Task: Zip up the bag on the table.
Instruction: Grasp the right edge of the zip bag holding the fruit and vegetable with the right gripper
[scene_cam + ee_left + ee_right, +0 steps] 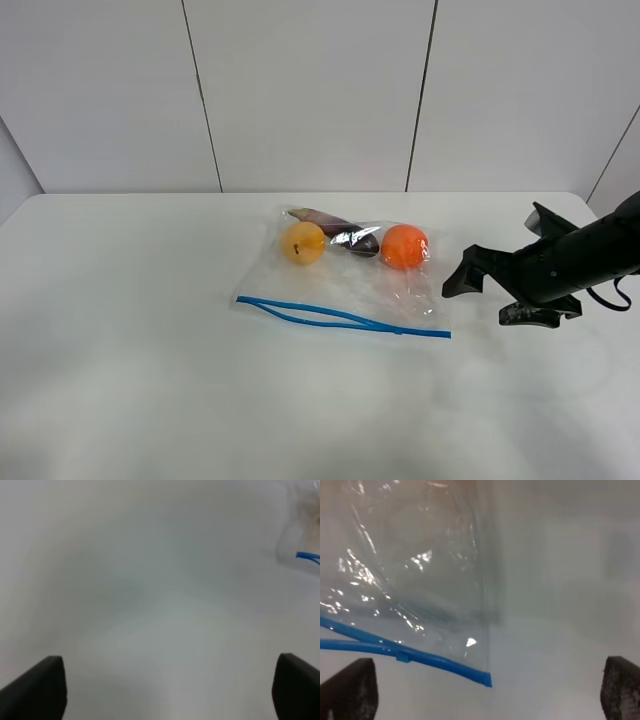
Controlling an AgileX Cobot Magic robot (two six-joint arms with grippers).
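The clear plastic zip-lock bag lies flat on the large white table, holding a round yellow fruit, a round orange fruit and a dark purple item. Its blue zip strip is joined only along a short stretch at the bag end nearest the black right hand. Past the small blue tab the two tracks bow apart, so nearly all the zipping looks left to do.

The right hand hovers just beside that end of the bag, fingers spread wide, gripping nothing. The left hand is outside the high view. It is open too, over bare table apart from the bag's other end.

Whether the tab is a true slider is hard to tell, and the bag's clear outline is faint.
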